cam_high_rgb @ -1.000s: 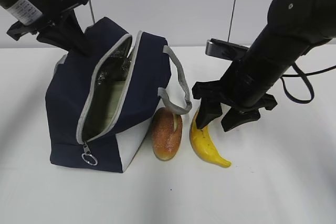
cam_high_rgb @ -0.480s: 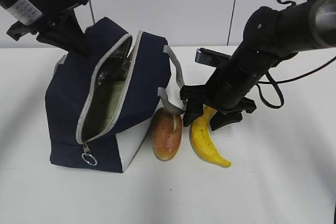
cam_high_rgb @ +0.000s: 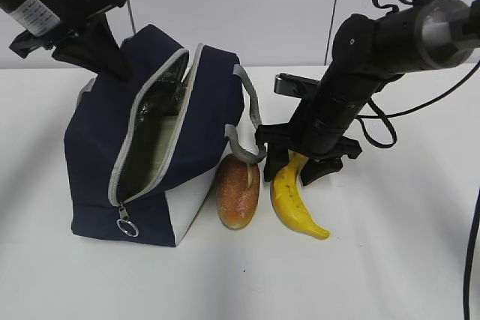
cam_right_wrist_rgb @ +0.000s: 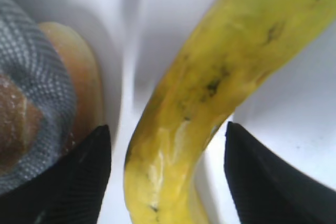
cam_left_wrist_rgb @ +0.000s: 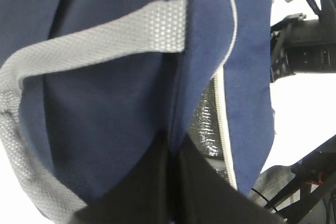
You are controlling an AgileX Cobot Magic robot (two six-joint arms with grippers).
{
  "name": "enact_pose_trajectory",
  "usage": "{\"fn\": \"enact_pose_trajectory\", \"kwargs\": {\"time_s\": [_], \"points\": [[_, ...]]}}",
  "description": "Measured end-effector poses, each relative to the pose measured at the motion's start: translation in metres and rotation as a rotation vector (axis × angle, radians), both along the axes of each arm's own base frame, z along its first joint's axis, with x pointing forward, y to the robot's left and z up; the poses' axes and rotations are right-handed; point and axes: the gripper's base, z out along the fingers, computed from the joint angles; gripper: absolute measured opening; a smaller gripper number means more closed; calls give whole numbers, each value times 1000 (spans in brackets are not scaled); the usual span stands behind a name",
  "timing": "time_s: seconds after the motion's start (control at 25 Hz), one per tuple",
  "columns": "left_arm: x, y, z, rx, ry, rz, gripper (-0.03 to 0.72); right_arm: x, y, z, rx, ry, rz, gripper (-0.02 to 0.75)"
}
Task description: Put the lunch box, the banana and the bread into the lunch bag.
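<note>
White tabletop (cam_high_rgb: pixel 390 260) w/ a pale panelled wall behind. Nearest me lay the curved yellow banana w/ brown specks (cam_high_rgb: pixel 294 201), tip toward the front, and just left of it the oval golden-brown bread roll (cam_high_rgb: pixel 238 191), leaning against the big navy fabric lunch bag w/ white side panel (cam_high_rgb: pixel 150 148). The bag's grey zip stood open, silvery lining showing; no lunch box could be made out from where I stood.

The right gripper (cam_high_rgb: pixel 298 167) was down over the banana's far end, fingers spread, one either side of the fruit (cam_right_wrist_rgb: pixel 199 103), not yet touching as far as I could tell. To do it well, I'd say: settle lower, stay centred, close gently on the thick part so it doesn't roll or bruise, then lift clear before swinging left.

In the way: the grey strap handle (cam_high_rgb: pixel 251 121) drooped over the roll right by the inner finger (cam_right_wrist_rgb: pixel 79 182), could snag. Further back, the left gripper (cam_left_wrist_rgb: pixel 168 182) was pinching the bag's rear edge, fingers pressed on the fabric, holding the mouth open.
</note>
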Motion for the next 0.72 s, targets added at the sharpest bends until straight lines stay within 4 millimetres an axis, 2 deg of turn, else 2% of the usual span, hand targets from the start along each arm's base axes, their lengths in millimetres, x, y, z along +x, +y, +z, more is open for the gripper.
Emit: {"fn": "enact_pose_trajectory", "kwargs": {"time_s": [0.44,0.72], "points": [[0,0,0,1,0,0,-3,1,1,-9,-8,44,6,486],[0,0,0,2,0,0,-3,0,2,-9,2,53,1,318]]}}
